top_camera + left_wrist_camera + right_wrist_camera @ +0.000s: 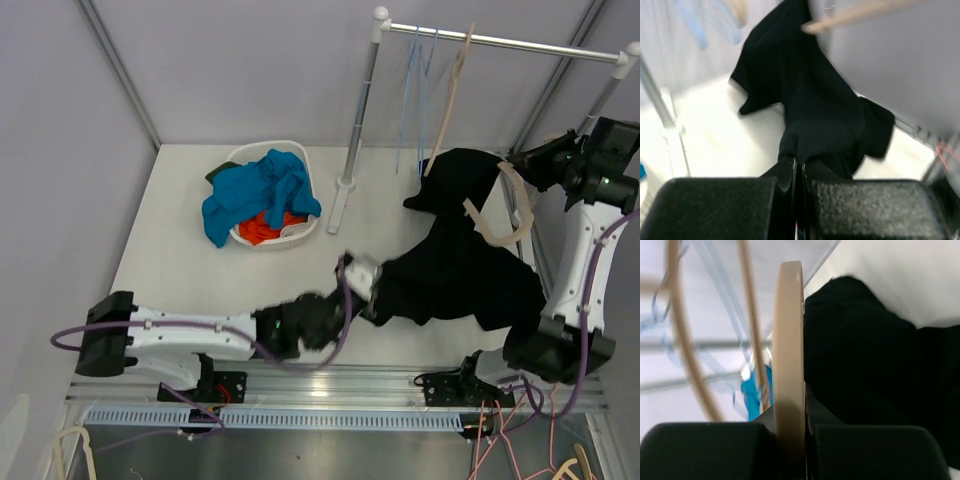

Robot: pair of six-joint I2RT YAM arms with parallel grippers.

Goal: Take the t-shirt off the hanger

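A black t-shirt (455, 260) hangs stretched from a beige hanger (510, 215) at the right down toward the table's middle. My left gripper (368, 285) is shut on the shirt's lower edge; in the left wrist view the fabric (810, 100) runs straight out of the closed jaws. My right gripper (535, 165) is shut on the hanger, held raised at the right edge. In the right wrist view the beige hanger bar (789, 350) stands between the jaws with the black shirt (870, 370) beside it.
A clothes rail (500, 40) on a post (350, 150) stands at the back, with a beige hanger (450, 95) and blue hangers (412, 90) on it. A white basket (300, 232) with blue and orange clothes sits at the back left.
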